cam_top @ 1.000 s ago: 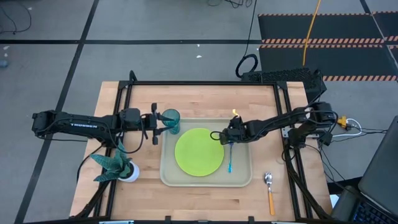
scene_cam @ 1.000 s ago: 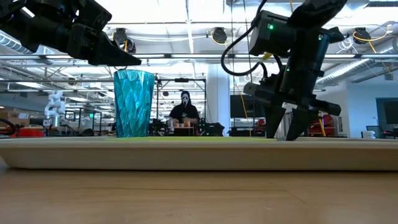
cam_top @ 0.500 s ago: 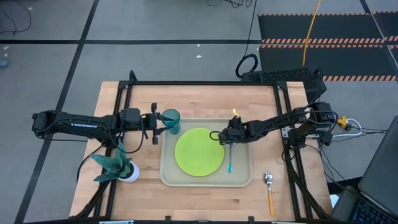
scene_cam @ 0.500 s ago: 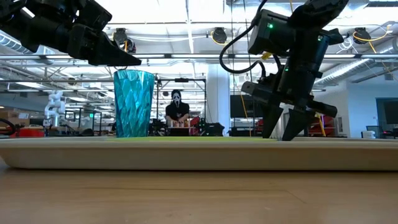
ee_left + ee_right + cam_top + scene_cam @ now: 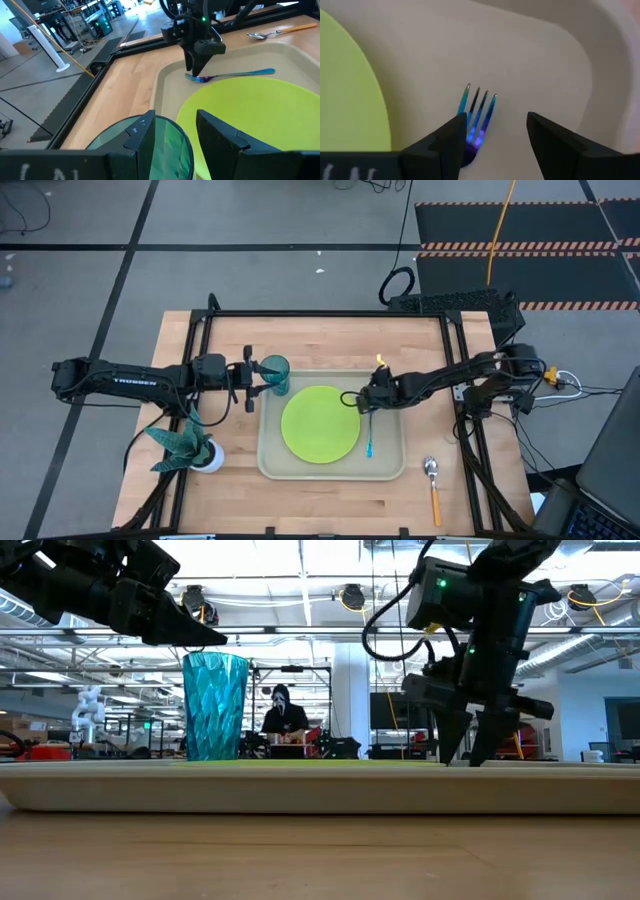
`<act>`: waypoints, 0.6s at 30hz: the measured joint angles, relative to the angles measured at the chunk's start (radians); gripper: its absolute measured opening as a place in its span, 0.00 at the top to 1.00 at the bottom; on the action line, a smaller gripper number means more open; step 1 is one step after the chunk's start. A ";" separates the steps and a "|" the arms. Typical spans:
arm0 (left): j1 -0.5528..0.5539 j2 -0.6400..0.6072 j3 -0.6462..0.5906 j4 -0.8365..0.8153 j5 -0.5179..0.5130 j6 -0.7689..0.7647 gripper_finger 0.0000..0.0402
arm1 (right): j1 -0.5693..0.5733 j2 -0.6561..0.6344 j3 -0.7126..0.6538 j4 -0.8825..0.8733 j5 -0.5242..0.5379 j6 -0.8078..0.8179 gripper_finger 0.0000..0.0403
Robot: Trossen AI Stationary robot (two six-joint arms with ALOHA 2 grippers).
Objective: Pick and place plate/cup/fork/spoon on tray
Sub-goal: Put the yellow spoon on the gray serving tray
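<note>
One flat lime-green round plate (image 5: 320,423), one blue-handled metal-tined fork (image 5: 369,440) just beside it and one translucent teal tumbler (image 5: 275,374) sit on the single large beige tray (image 5: 332,470), while one orange-handled silver spoon (image 5: 433,488) lies off it on the wooden worktop (image 5: 320,340). Since a second ago the right gripper (image 5: 358,399) has shifted slightly sideways, fingers spread wide and empty above the fork's tines. The left gripper (image 5: 250,378) hangs by the tumbler, fingers (image 5: 220,135) apart and holding nothing, with the tumbler's base hidden in its wrist view.
</note>
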 joint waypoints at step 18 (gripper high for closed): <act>0.002 0.000 0.000 0.001 0.001 -0.005 0.63 | 0.108 -0.207 0.027 -0.139 -0.401 0.223 0.51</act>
